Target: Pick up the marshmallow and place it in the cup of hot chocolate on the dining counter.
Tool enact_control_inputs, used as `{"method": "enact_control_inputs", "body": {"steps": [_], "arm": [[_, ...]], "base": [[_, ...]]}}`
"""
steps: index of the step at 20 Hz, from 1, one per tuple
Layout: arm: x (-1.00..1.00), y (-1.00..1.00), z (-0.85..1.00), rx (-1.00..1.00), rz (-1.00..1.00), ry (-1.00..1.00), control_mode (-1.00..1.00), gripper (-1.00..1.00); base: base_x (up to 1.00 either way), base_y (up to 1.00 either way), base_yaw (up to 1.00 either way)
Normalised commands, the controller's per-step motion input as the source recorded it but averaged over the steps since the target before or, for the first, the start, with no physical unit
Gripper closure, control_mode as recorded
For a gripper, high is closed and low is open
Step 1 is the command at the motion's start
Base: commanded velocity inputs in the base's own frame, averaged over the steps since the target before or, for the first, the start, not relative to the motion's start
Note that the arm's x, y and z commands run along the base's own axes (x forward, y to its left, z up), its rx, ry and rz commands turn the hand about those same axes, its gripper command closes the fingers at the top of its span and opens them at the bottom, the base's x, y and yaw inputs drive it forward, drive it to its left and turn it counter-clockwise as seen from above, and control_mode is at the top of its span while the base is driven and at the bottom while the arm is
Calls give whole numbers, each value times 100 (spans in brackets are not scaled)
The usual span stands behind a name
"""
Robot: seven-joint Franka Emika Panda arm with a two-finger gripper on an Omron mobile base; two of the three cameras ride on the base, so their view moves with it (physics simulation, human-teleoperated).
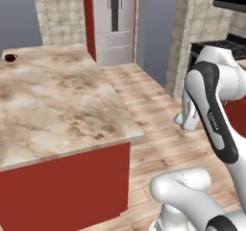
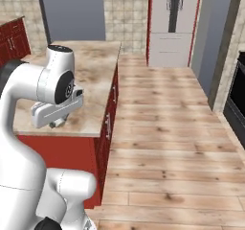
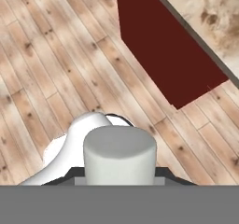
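Note:
The marshmallow (image 3: 119, 155), a stubby white cylinder, sits close in the hand view with my gripper (image 3: 119, 175) shut on it; dark fingertips show just at its lower sides. The hand hangs over the wooden floor beside the dining counter's (image 3: 210, 13) corner. In the right base view my gripper (image 2: 56, 123) hangs below the white wrist, level with the near edge of the dining counter (image 2: 91, 71). The cup of hot chocolate (image 1: 10, 57), a small dark mug, stands at the far left end of the dining counter (image 1: 57, 100), well away from the hand.
The counter's red side (image 3: 158, 45) drops to plank flooring (image 2: 162, 128). A steel fridge (image 1: 114, 18) stands at the back, a dark stove (image 1: 226, 44) to the right, red cabinets (image 2: 12, 42) at the far left.

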Motion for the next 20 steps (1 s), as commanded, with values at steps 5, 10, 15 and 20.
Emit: {"method": "enact_control_inputs", "body": {"steps": [5,10,15,20], "arm": [[0,0,0,0,0,0,100,100],[0,0,0,0,0,0,100,100],[0,0,0,0,0,0,100,100],[0,0,0,0,0,0,100,100]], "base": [[0,94,0],[0,100,0],[0,100,0],[8,100,-6]]}}
